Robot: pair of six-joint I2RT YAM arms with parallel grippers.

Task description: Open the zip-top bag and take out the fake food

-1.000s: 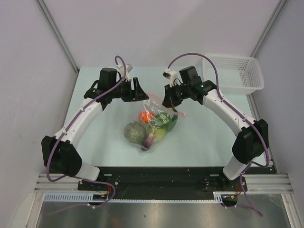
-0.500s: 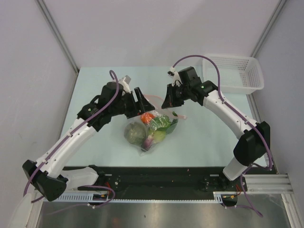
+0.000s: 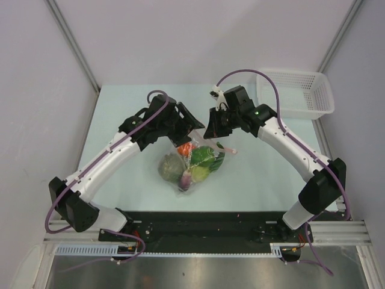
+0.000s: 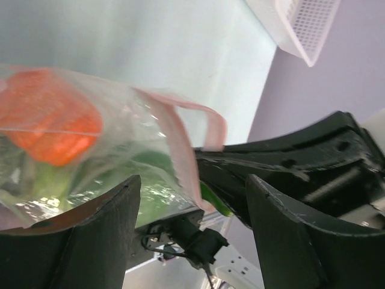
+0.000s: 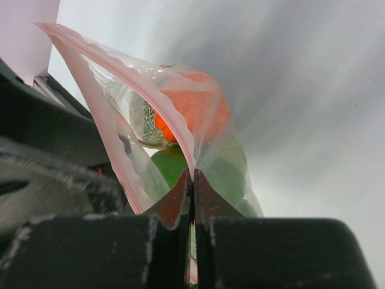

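- The zip-top bag [image 5: 150, 96] is held by one lip of its pink zip strip [image 5: 108, 60]. The right fingers [image 5: 192, 192] are pressed together on that thin film.
- The left fingers [image 4: 96, 241] stand spread. The other lip's strip runs between them and nothing is gripped.
- If the left fingers close too deep, they could catch both lips or only loose film. A pull would then drag the bag instead of widening its mouth.
- The slick plastic could also slip from the right pinch under the weight of the fake food [image 3: 194, 164].
- Only the right wrist view shows the pinch itself.
- Only the top view shows the bag's body lying on the tabletop [image 3: 258, 174] between the arms, well apart from the white basket [image 3: 298, 93].
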